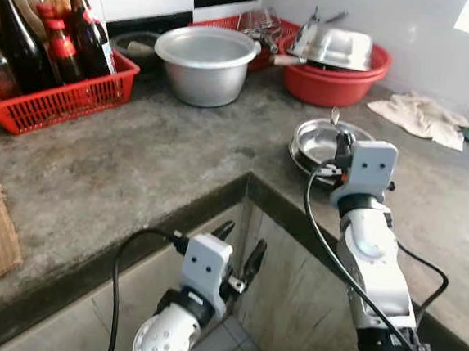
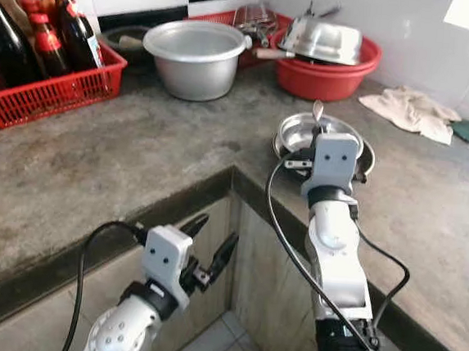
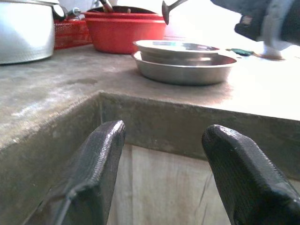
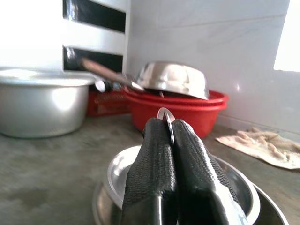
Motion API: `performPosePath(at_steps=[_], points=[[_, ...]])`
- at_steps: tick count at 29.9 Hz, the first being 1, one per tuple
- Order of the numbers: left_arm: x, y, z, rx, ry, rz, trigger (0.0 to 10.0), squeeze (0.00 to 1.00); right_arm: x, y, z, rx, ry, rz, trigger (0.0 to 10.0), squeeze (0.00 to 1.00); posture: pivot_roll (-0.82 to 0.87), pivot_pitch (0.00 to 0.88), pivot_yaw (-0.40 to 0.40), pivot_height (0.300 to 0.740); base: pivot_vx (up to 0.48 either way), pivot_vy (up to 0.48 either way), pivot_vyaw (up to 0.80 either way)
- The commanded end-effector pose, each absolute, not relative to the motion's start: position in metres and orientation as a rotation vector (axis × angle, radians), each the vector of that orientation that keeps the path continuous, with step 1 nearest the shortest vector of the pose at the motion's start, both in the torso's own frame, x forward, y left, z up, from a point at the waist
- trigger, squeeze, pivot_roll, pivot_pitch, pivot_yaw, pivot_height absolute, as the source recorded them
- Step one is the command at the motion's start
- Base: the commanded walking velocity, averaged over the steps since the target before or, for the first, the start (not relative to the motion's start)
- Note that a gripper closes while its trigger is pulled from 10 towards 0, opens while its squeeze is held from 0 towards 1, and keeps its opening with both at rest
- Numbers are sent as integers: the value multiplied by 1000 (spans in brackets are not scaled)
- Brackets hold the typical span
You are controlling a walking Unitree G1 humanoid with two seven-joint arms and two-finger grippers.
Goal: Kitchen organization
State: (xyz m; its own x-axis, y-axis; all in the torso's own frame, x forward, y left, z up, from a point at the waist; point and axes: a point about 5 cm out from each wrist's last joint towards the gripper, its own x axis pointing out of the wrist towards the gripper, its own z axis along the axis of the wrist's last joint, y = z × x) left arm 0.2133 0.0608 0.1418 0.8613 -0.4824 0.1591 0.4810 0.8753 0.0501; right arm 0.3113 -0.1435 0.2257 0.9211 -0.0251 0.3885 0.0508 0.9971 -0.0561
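right gripper point(image 4: 169, 136) pinches a spoon point(image 1: 335, 116) above the steel bowls point(image 1: 313, 143) near the counter point(image 1: 120, 165) corner, left gripper point(image 1: 240, 250) open in front of the edge; likely next: carry the spoon away.

From the head we look forward and down on the corner of the table point(image 1: 137, 167) — both eyes share this scene, the right eye slightly shifted. Our left wrist view sits low in front of the table's edge, looking about level along its fingers point(image 3: 93, 173) toward the steel bowls point(image 3: 185, 65). Our right wrist view hovers close above the same bowls — facing the red basin point(image 4: 178, 110).
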Motion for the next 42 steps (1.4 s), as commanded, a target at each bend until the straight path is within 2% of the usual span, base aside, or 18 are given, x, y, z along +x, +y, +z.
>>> performPosePath(at_steps=[1,12,21,26,35,42], points=[[215,63,141,18,-159,-493,10000,0,303,-142,231,-49,-418,-39,0,0,38,60,-39,740,0,0,0],[219,64,140,30,-160,-495,10000,0,287,-140,226,-11,-374,-66,0,0,23,45,-27,740,0,65,-609],[223,67,140,62,-164,-481,10000,0,288,-139,236,-20,-395,-81,0,0,22,46,-22,740,0,449,-788],[225,69,137,138,-147,-466,10000,0,288,-139,238,-31,-397,-93,0,0,21,54,-21,740,0,0,-788],[226,68,139,113,-169,-461,10000,0,289,-139,249,-45,-435,-105,0,0,20,58,-16,740,0,-436,-788],[229,71,141,110,-176,-439,10000,0,290,-141,254,-62,-453,-119,0,0,19,58,-18,740,0,0,-788]])
